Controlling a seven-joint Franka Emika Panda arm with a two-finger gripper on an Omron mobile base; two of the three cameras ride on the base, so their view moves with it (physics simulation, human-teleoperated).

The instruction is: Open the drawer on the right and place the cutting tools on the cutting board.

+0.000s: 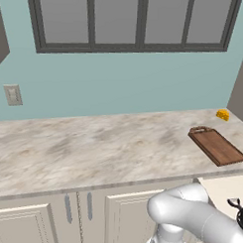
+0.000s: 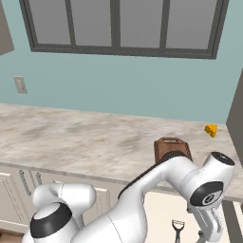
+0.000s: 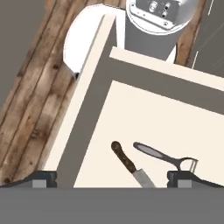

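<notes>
Drawer (image 3: pixel 144 113) pulled open; knife (image 3: pixel 130 165) and a dark peeler-like utensil (image 3: pixel 164 155) lie on its pale floor, side by side, apart. Gripper (image 3: pixel 112 177) above them, fingers spread wide, holding nothing. Cutting board (image 1: pixel 217 146) near worktop's right front edge

Two base cameras behind, one hand camera above

Both base views looked forward over the marbled beige countertop (image 1: pixel 93 147); the hand view looked straight down, close, into the open cream-white drawer (image 3: pixel 175 127).
</notes>
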